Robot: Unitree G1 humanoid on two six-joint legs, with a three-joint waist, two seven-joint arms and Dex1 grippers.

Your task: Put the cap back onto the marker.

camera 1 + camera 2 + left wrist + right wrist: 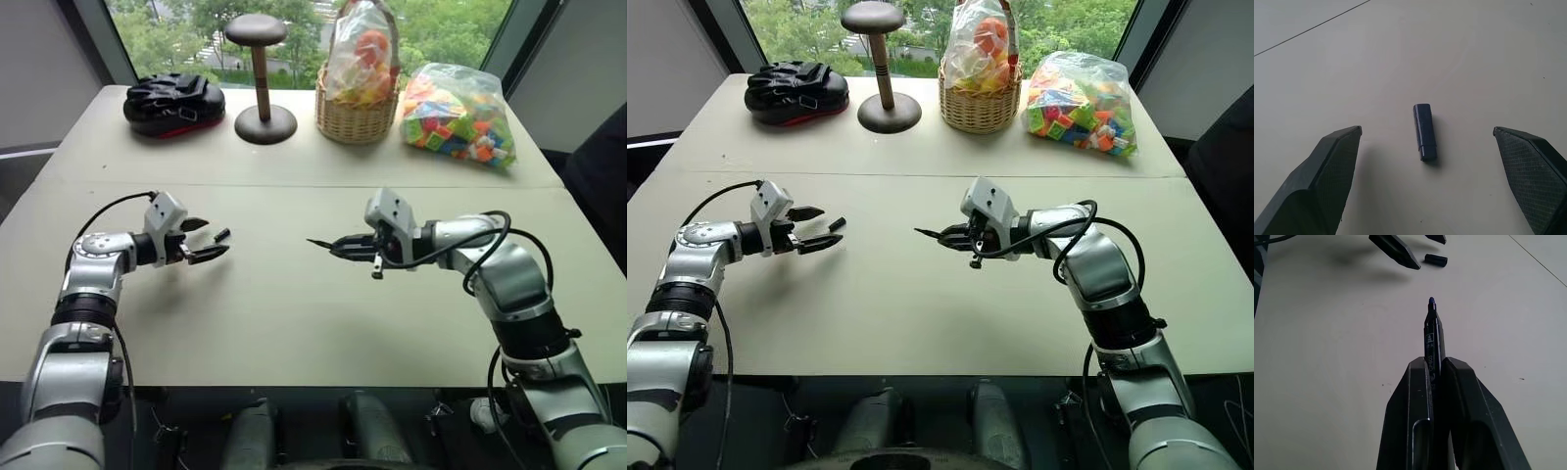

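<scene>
The right gripper (1436,369) clamps the marker (1432,335), tip forward, ready for capping. The left gripper (1427,147), wide open and empty, frames the cap (1424,131) to grasp it

head pair above, wrists low

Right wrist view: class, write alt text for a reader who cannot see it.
The right gripper is shut on the marker, whose bare tip points out over the pale table. Beyond the tip, the cap lies on the table beside the black fingers of the left gripper.
</scene>
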